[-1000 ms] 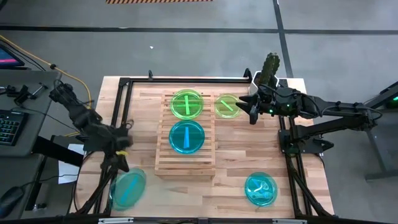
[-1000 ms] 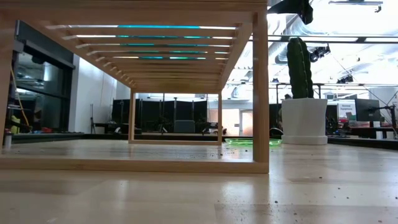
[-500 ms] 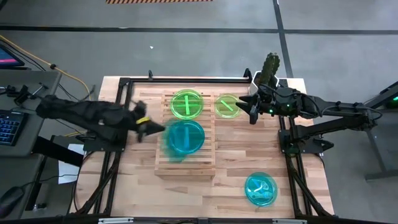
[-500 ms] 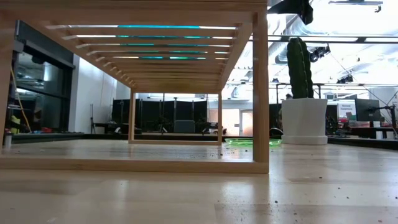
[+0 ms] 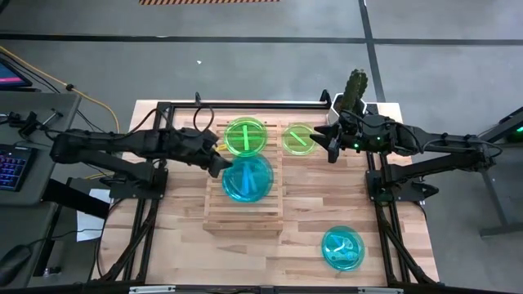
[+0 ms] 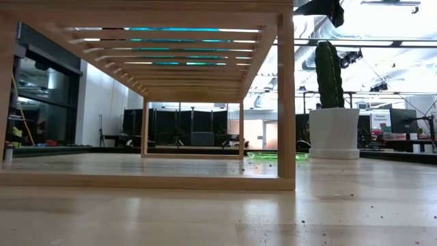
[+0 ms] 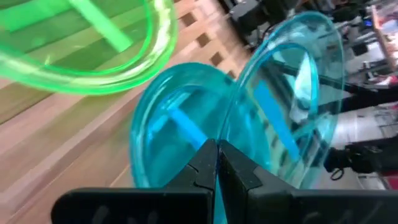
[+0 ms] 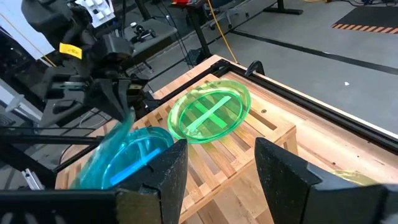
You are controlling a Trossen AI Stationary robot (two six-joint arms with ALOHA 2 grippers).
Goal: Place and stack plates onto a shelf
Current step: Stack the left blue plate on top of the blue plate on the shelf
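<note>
My left gripper (image 5: 218, 162) (image 7: 217, 148) is at the left side of the wooden slatted shelf (image 5: 214, 214), shut on a cyan plate (image 7: 283, 106). That plate is tilted over a second cyan plate (image 5: 248, 180) (image 7: 171, 127) lying flat on the slats. A green plate (image 5: 245, 136) (image 8: 209, 114) lies on the shelf's far part. Another green plate (image 5: 298, 139) (image 6: 276, 156) lies on the table by the shelf's right side, and a cyan plate (image 5: 342, 248) lies near the right near corner. My right gripper (image 5: 330, 145) (image 8: 219, 171) is open beside the table's green plate. My left gripper pinches the cyan plate's rim (image 7: 231, 138) between its two fingers, on the plate's left side. The fingers come from the table's left. The plate is tilted up from the hold above the cyan plate on the shelf; whether the two plates touch I cannot tell.
A potted cactus (image 5: 355, 88) (image 6: 333, 130) stands at the table's far right corner behind my right gripper. A black frame (image 5: 245, 104) runs along the table's far and side edges. Bare planks (image 5: 184, 253) lie left of and in front of the shelf.
My left gripper has carried the cyan plate from the table's near left area up, toward the right and far edges, to the shelf. It now holds it over the cyan plate lying there. My right arm has kept still.
</note>
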